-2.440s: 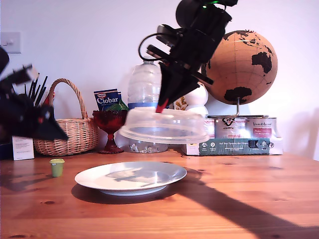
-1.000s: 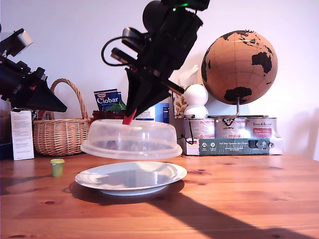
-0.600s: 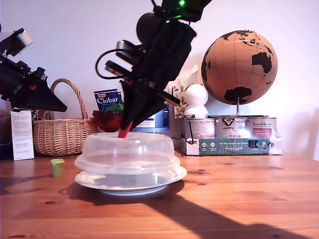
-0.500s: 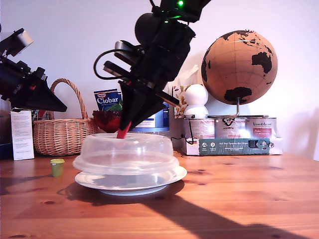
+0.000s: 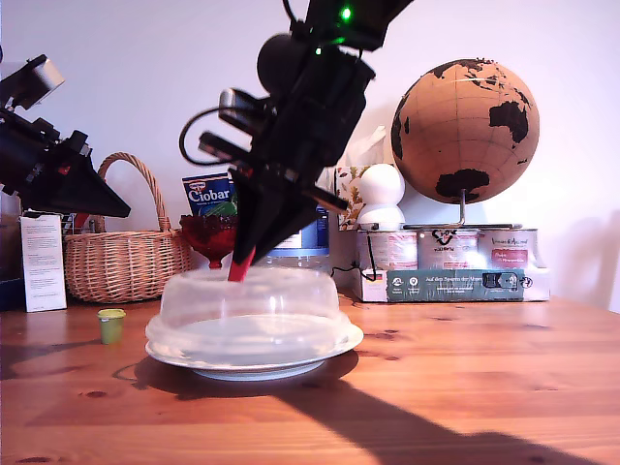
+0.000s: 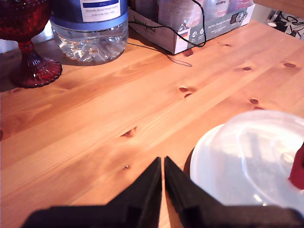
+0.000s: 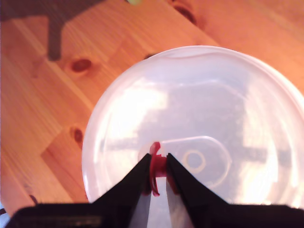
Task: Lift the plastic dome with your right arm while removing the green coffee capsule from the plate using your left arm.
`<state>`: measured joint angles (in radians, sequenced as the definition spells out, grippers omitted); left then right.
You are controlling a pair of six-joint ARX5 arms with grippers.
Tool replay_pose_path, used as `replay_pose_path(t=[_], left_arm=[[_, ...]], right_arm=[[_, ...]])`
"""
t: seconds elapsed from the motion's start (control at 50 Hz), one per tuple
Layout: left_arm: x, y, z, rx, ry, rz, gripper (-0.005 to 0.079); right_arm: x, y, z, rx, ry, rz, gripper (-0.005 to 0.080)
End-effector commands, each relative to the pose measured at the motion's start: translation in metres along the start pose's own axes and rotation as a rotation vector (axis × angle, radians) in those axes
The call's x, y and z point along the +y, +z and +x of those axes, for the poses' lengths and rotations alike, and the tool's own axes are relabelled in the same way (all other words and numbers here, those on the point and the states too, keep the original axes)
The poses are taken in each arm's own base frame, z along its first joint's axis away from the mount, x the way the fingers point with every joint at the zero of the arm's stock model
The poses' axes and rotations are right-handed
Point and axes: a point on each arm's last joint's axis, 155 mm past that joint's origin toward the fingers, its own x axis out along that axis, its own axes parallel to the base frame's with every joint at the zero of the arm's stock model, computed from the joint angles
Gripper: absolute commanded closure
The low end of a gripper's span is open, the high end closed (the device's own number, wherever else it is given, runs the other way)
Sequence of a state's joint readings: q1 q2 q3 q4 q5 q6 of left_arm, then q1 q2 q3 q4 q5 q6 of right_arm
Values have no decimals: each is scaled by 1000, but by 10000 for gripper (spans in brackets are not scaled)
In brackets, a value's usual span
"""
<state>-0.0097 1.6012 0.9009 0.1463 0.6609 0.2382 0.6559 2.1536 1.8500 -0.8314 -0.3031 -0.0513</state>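
The plastic dome (image 5: 248, 315) sits on the white plate (image 5: 334, 347) near the middle of the wooden table (image 5: 465, 387), its flared rim resting just inside the plate's edge. The second gripper (image 5: 237, 268) comes down from above, on the black arm with the green indicator light, and its pointed fingers are pinched tight on the dome's red tab handle (image 7: 156, 167). The second wrist view shows the tab squeezed between the two fingertips, with the translucent cover filling most of that picture.

The green coffee capsule (image 5: 110, 325) stands upright on the bare table toward the exterior view's left, apart from the plate and outside the dome. Nothing touches it.

The first gripper (image 6: 163, 167) is held in the air at the exterior view's left edge, above the capsule and in front of the wicker basket (image 5: 121, 257). Its jaws are pressed together with only a hairline gap and hold nothing. In the first wrist view it points over open table, with the dome and its red tab at the picture's edge.

Along the back of the table: a white card (image 5: 40, 262) standing by the basket, a red glass goblet (image 6: 24, 40), a clear water bottle with a blue label (image 6: 89, 28), a Ciobar box (image 5: 207, 197), a shrink-wrapped pack of tins (image 5: 455, 263), and a cork globe (image 5: 465, 129) on a stand.
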Motion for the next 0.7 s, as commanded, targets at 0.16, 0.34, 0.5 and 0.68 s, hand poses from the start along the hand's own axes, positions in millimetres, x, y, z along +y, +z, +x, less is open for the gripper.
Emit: replay_pose_path(t=[0.16, 0.34, 0.5, 0.68], left_arm=[[-2, 2, -1, -10, -3, 3, 766], [-2, 2, -1, -11, -6, 3, 766], [-2, 2, -1, -11, -7, 3, 766], [-3, 2, -1, -12, -10, 3, 766]], right_arm=[[-9, -9, 21, 39, -9, 3, 765], [-17, -7, 20, 34, -29, 3, 765], [-23, -9, 18, 38, -33, 15, 765], [-25, -9, 17, 37, -34, 10, 765]])
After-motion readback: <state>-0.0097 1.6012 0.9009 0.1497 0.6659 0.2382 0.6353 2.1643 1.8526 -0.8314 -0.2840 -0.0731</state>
